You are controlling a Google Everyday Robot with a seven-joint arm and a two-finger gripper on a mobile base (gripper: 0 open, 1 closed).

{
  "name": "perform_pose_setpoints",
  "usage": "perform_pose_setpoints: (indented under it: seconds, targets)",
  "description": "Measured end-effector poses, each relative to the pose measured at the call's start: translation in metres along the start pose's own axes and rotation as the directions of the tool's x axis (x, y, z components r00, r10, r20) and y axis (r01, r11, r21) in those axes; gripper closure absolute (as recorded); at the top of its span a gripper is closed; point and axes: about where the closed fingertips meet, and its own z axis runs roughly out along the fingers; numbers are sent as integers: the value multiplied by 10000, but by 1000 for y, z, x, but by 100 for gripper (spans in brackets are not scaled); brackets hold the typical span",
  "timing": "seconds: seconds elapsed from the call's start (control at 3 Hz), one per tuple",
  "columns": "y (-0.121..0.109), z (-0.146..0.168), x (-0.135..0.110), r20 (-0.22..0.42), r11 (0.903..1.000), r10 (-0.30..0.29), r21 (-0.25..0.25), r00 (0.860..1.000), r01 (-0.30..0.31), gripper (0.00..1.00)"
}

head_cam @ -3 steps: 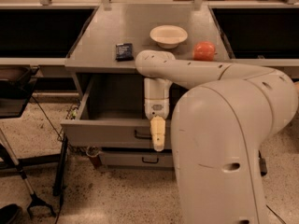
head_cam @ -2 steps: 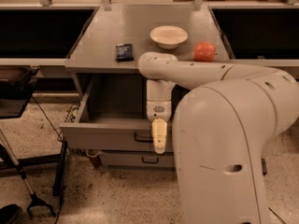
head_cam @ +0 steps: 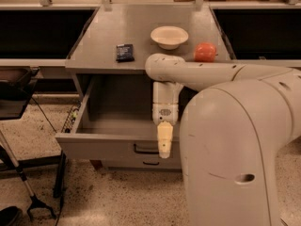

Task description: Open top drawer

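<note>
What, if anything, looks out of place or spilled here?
Nothing stands out. The top drawer stands open and level. The end effector hangs over its front edge, near the handle. On the counter, a bowl, a round red thing and a dark packet sit apart, nothing spilled.

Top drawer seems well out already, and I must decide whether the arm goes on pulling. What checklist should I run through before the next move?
1. Top drawer open: ok, its front stands well forward and the grey inside shows.
2. Tool at the drawer front: ok, it points down over the front edge, beside the black handle.
3. Tool's hold on the handle: cannot tell.
4. Drawer below not dragged along: ok, its front sits back under the top drawer.
5. Things on the cabinet top out of the drawer's way: ok, the bowl, red round thing and dark packet all lie on top.
</note>
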Motion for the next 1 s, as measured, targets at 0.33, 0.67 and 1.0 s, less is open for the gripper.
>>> perform_pose_setpoints:
  seconds: [0.33,0.67,1.0]
  targets:
    - [3,0,1,-18,10000,45,-49,10000,-45,0]
    - [4,1,2,-23,10000,58,-63,10000,-58,0]
    - [4,1,2,-25,10000,64,-68,10000,-64,0]
